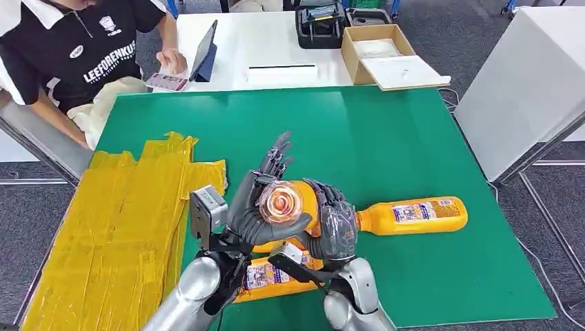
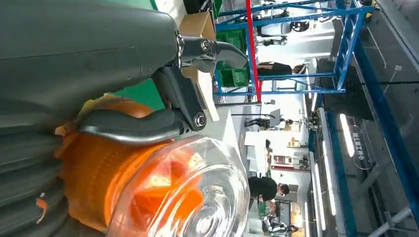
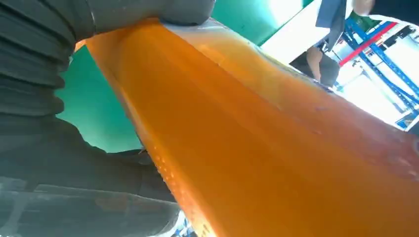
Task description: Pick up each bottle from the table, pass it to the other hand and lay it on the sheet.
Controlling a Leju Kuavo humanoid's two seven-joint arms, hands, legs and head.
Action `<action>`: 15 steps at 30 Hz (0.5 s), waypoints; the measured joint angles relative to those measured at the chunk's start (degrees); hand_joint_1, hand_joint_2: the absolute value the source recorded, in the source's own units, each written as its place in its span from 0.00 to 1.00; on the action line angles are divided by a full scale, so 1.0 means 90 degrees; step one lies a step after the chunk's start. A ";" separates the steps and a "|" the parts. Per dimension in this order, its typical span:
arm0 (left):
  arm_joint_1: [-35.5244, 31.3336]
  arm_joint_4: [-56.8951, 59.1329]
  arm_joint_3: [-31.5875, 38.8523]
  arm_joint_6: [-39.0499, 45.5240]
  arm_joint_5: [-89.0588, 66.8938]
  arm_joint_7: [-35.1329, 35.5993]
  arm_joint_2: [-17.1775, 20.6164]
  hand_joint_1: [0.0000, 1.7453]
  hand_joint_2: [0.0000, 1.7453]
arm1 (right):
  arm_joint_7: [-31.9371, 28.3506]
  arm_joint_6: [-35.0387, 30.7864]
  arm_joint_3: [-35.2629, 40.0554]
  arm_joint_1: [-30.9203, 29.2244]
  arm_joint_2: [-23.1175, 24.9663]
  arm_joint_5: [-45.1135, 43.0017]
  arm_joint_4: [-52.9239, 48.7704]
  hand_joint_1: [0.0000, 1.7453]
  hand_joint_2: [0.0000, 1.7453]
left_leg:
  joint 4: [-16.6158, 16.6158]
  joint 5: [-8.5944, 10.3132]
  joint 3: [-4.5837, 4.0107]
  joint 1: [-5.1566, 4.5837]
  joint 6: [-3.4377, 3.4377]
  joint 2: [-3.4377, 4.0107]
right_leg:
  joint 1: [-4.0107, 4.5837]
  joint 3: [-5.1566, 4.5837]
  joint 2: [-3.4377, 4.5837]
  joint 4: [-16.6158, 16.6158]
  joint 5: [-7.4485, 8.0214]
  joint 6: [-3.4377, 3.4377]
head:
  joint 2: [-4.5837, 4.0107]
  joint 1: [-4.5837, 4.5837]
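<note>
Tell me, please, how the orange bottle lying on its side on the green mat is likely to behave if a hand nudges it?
The orange plastic bottle lying on the green mat is round-bodied and on its side, so it would probably roll rather than slide. It looks full of orange liquid, so likely heavy for its size. Its smooth wall and glossy label may be slippery to grip.

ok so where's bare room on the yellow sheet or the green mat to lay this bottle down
The yellow sheet is bare throughout. The green mat is free between the hands and the white table. Crowded: mat's near edge, both hands on the held bottle, another bottle lying right.
</note>
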 measured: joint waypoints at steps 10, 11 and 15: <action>0.0008 -0.0002 -0.0027 0.0248 0.0165 -0.0066 0.0000 0.00 1.00 | -0.0093 0.0000 -0.0105 0.0322 -0.0063 -0.0073 -0.0471 1.00 1.00 | 0.0000 -0.0001 -0.0003 0.0000 0.0000 -0.0001 | 0.0000 0.0000 -0.0001 0.0000 0.0000 0.0000 | 0.0000 0.0000; 0.0010 -0.0002 -0.0029 0.0265 0.0172 -0.0073 0.0000 0.00 1.00 | -0.0179 0.0000 -0.0162 0.0372 -0.0063 -0.0075 -0.0548 1.00 1.00 | 0.0000 -0.0001 -0.0004 0.0000 0.0000 -0.0001 | 0.0000 0.0000 -0.0001 0.0000 0.0000 0.0000 | 0.0000 0.0000; 0.0014 -0.0002 -0.0036 0.0296 0.0180 -0.0083 0.0000 0.00 1.00 | -0.0277 0.0000 -0.0313 0.0498 -0.0063 -0.0080 -0.0717 1.00 1.00 | 0.0000 -0.0001 -0.0004 0.0000 0.0000 -0.0001 | 0.0000 -0.0001 -0.0001 0.0000 0.0000 0.0000 | 0.0000 0.0000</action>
